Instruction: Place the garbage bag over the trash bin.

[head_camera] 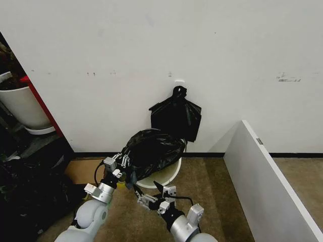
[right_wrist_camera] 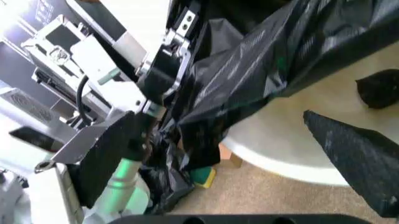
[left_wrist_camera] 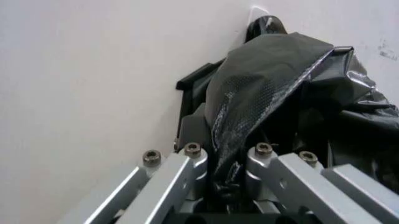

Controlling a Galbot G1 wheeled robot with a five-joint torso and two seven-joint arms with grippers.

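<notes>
Partly done — garbage bag (head_camera: pixel 151 148) is heaped over the far-left top of the trash bin (head_camera: pixel 169 174), near rim bare, so stretching it round the rim is left. Left gripper (head_camera: pixel 117 165), at the bin's left, pinches a fold of the bag. Right gripper (head_camera: pixel 157 194), just near of the bin, is spread wide, empty. Count — one bag, one bin, one knotted bunch of bags (head_camera: pixel 176 116) on the wall (head_camera: pixel 227 60).

The glossy black garbage bag (head_camera: pixel 153 147) lies crumpled over the cream-white trash bin (head_camera: pixel 166 175), spilling toward nine o'clock.
</notes>
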